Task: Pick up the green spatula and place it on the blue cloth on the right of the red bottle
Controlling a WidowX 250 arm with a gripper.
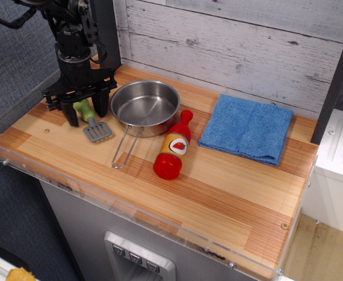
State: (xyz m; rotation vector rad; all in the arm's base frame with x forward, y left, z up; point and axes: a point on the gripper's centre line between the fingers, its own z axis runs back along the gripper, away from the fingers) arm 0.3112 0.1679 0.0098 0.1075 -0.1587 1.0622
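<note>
The green spatula (pixel 96 131) lies at the left end of the wooden tabletop (pixel 218 187), its green handle pointing back and its grey slotted blade toward the front. My gripper (pixel 86 110) is lowered over the handle and open, with one black finger on each side of it. The red bottle (pixel 172 147) lies near the middle of the table, its neck pointing back. The blue cloth (pixel 247 127) lies flat to the right of the bottle.
A steel pan (pixel 143 105) with a wire handle sits just right of my gripper, close to its right finger. A clear acrylic rim (pixel 101 190) runs along the front and left edges. A plank wall (pixel 236 47) stands behind.
</note>
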